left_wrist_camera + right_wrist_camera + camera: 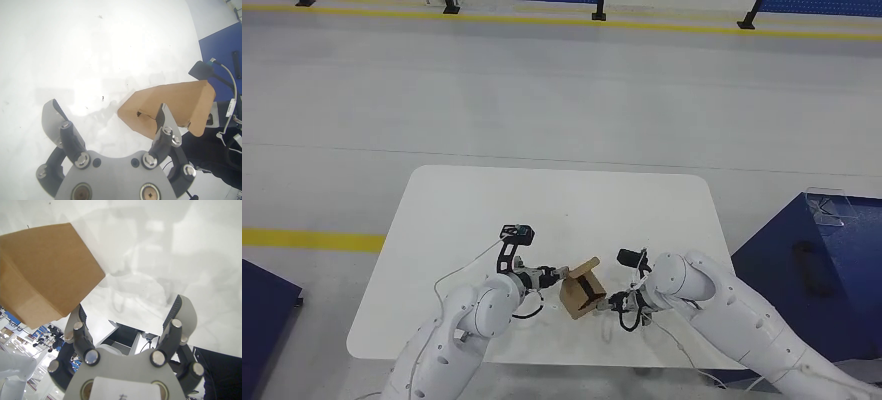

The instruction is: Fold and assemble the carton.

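The brown carton (581, 287) stands partly folded and tilted on the white table (542, 210), near its front edge, between my two grippers. My left gripper (555, 274) is at the carton's left side and open. In the left wrist view, one of that gripper's (108, 106) fingers (164, 117) lies against or just in front of the carton (170, 102) face, the other over bare table. My right gripper (614, 300) is at the carton's right side, also open (130, 308). Its one finger (80, 311) sits under a corner of the carton (47, 272); I cannot tell whether they touch.
A blue cabinet (812, 270) stands off the table's right edge and another blue object (262, 310) off the left. The table's front edge runs close behind both grippers.
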Robot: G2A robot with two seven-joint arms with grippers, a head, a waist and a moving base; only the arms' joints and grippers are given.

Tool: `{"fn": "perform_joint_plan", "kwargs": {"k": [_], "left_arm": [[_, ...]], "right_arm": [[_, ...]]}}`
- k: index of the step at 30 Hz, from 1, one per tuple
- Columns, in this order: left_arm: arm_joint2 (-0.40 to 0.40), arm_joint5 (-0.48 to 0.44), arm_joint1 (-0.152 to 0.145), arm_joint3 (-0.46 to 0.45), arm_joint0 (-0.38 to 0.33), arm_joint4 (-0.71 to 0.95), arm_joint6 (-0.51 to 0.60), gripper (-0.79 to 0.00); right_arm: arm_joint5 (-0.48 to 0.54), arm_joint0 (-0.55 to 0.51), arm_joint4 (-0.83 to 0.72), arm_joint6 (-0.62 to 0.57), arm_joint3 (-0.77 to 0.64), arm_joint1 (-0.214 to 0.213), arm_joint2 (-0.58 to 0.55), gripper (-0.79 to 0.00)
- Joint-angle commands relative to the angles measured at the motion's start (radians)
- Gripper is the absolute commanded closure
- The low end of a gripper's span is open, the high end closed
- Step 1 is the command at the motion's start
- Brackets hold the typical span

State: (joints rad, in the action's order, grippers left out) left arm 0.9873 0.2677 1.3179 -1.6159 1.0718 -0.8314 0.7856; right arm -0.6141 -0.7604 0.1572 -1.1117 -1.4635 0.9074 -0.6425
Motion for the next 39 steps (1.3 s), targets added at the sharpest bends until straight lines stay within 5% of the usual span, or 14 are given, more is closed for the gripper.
{"fn": "perform_joint_plan", "kwargs": {"k": [1,27,39], "left_arm": [[-0.002,-0.004,0.000,-0.005,0.006,-0.005,0.003,-0.785],[-0.012,-0.017,-0.012,-0.189,0.143,-0.101,0.032,-0.785],[-0.030,-0.048,-0.001,-0.160,0.102,-0.116,-0.024,-0.785]], "right_arm": [[-0.001,-0.001,-0.003,0.005,0.004,-0.002,-0.014,-0.785],[-0.031,-0.022,-0.039,0.035,0.039,-0.023,-0.162,-0.785],[-0.026,-0.030,-0.006,-0.004,0.052,-0.010,-0.116,-0.785]]}}
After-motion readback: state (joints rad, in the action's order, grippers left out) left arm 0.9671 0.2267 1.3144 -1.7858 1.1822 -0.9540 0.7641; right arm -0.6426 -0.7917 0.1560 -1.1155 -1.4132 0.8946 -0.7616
